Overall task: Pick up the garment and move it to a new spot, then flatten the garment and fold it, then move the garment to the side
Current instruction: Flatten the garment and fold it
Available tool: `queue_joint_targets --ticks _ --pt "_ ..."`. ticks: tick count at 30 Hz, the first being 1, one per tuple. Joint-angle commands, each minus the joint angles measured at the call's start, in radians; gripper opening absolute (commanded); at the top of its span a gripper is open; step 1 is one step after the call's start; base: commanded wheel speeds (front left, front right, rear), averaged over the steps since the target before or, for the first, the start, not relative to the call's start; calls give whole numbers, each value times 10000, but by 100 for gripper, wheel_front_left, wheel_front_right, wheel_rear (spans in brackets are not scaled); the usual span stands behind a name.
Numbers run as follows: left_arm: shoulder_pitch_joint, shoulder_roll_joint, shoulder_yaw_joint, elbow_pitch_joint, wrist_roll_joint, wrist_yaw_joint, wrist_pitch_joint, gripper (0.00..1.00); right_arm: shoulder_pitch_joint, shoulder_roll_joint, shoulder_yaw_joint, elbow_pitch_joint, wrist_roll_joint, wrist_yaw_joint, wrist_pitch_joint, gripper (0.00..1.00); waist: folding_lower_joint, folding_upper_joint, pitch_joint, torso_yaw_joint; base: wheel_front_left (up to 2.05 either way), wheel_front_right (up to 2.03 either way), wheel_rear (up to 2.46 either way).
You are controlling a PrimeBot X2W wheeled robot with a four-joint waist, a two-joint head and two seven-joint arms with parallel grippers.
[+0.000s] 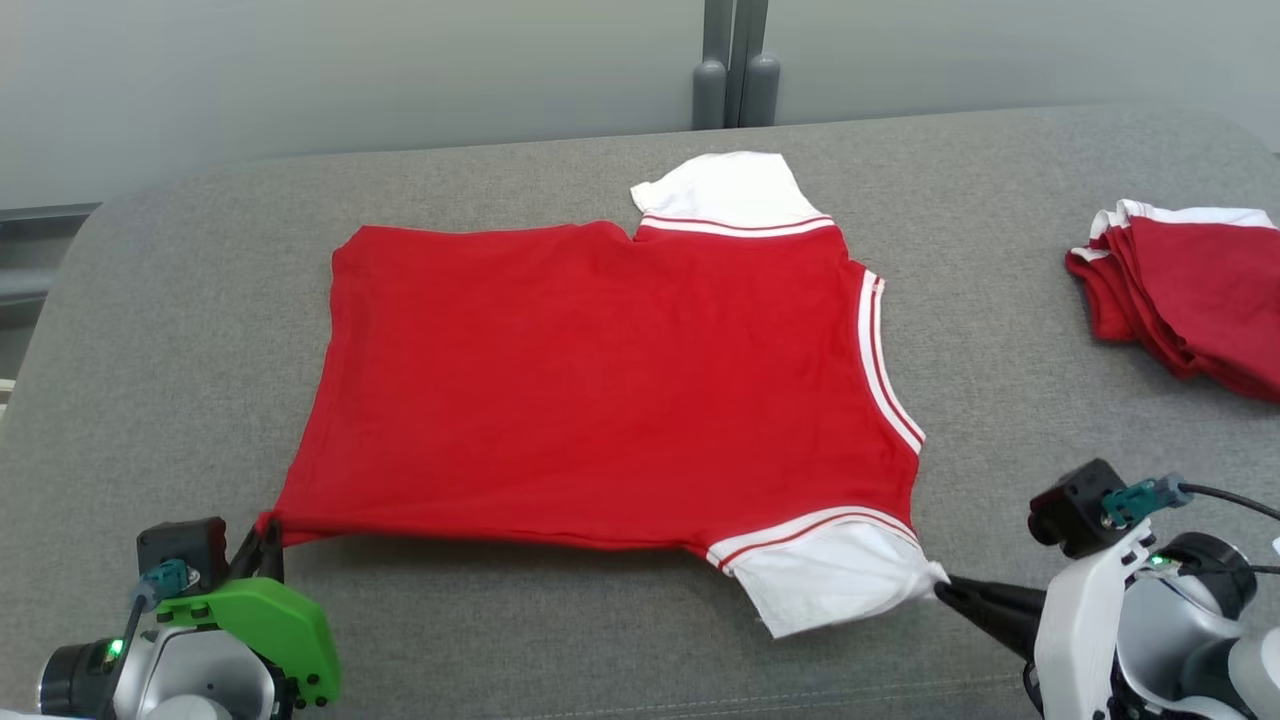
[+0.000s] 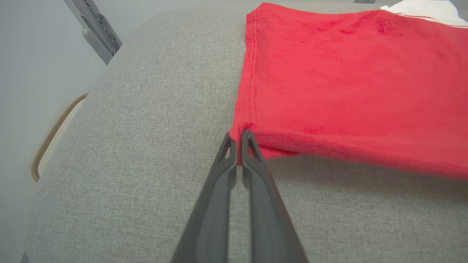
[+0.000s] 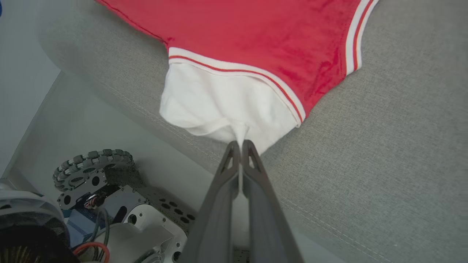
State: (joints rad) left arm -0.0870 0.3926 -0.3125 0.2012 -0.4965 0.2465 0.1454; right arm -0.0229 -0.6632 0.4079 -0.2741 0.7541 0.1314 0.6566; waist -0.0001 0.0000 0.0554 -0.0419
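Note:
The garment (image 1: 600, 380) is a red shirt with white sleeves and white striped trim, spread fairly flat on the grey padded table (image 1: 600, 640). My left gripper (image 1: 268, 535) is shut on its near left hem corner, seen pinched between the dark fingers in the left wrist view (image 2: 239, 137). My right gripper (image 1: 945, 590) is shut on the tip of the near white sleeve (image 1: 830, 575); the right wrist view shows that white cloth (image 3: 219, 106) drawn into the closed fingertips (image 3: 239, 144). The near edge of the garment (image 2: 347, 91) is lifted slightly and pulled taut between both grippers.
A stack of folded red and white garments (image 1: 1185, 290) lies at the right side of the table. A grey post (image 1: 735, 70) stands behind the far edge. The robot's base and a wheel (image 3: 91, 166) sit below the table's near edge.

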Motion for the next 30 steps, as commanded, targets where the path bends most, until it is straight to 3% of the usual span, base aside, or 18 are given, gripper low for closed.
queue_joint_targets --ticks 1,8,13,30 --pt "-140 114 38 -46 36 51 30 0 -141 60 -112 -31 -100 -16 -118 0 1 0 58 19 0 0 0" --pt "-1580 -16 -353 398 296 -102 676 0 -1869 377 92 476 -493 -14 -784 0 1 0 505 117 0 0 0" --pt "-2831 -318 -682 1093 570 -146 808 0 -3598 362 332 1511 -891 -14 -1823 0 1 0 990 268 0 0 0" --pt "-5005 -873 -968 3597 809 -676 -397 0 -6852 410 2807 4879 -934 -14 -4430 0 1 0 1942 468 0 0 0"
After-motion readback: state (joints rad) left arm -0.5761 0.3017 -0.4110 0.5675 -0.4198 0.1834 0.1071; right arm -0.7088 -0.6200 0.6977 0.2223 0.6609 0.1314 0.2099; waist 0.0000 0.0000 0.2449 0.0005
